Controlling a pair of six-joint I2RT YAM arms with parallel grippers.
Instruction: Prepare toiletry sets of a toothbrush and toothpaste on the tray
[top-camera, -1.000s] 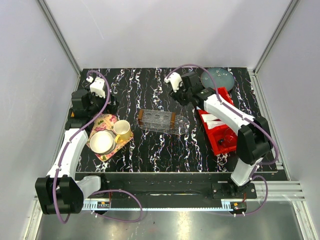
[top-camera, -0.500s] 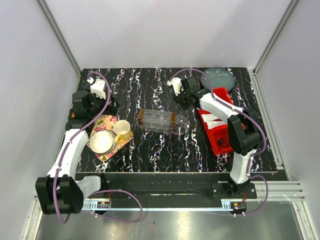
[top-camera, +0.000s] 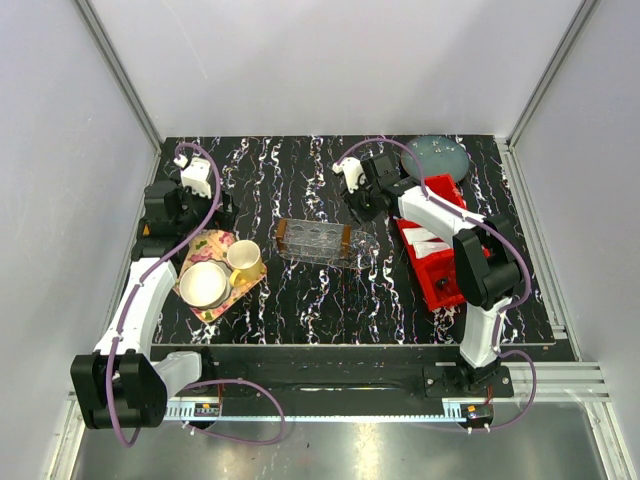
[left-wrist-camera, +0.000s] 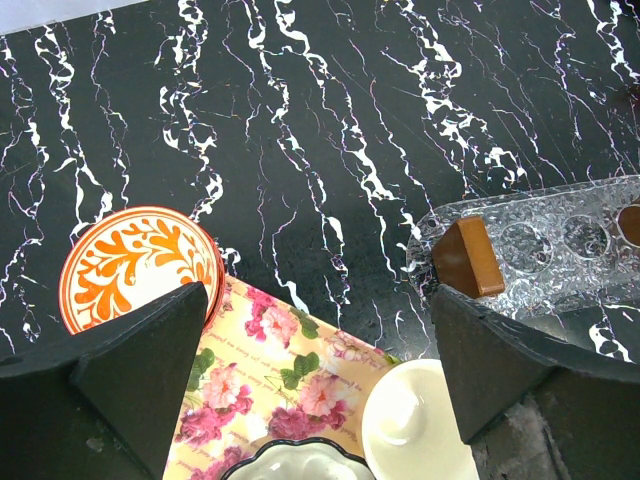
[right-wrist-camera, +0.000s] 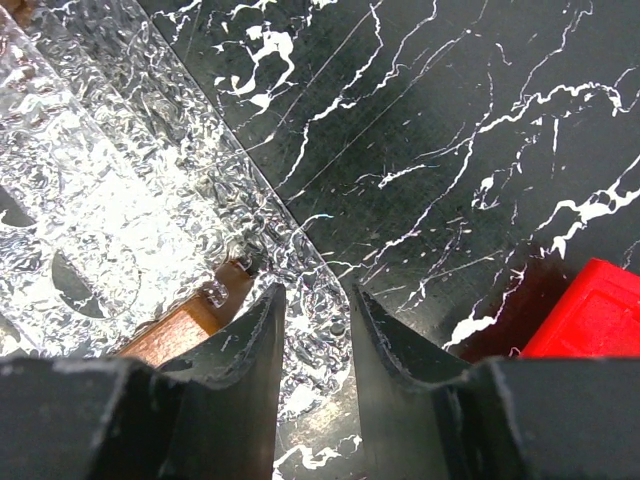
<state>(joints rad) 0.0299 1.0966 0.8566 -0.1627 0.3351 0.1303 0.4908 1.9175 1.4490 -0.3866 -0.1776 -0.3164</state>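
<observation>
The clear tray (top-camera: 317, 243) with brown end handles lies mid-table. My right gripper (top-camera: 355, 212) reaches down at its right end. In the right wrist view the tray (right-wrist-camera: 100, 200) fills the left, and the gripper (right-wrist-camera: 315, 295) has its jaws drawn narrow around the clear corner rim beside the wooden handle (right-wrist-camera: 175, 330). White toothpaste tubes (top-camera: 425, 240) lie in the red bin. The toothbrush is out of view. My left gripper (top-camera: 200, 225) hangs open over the flowery tray; its wrist view shows the gripper (left-wrist-camera: 320, 295) empty, with the clear tray (left-wrist-camera: 560, 240) to the right.
A red compartment bin (top-camera: 445, 280) sits right of the clear tray, its corner (right-wrist-camera: 590, 310) in the right wrist view. A grey round plate (top-camera: 437, 155) lies at the back right. The flowery tray (top-camera: 218, 238) holds a yellow cup (top-camera: 243, 258) and bowl (top-camera: 204, 284). An orange patterned dish (left-wrist-camera: 140, 265) lies beside it.
The right arm folded its elbow in towards the base and the gripper settled at the tray's right end with its jaws narrowing. The left arm and the tray have not moved.
</observation>
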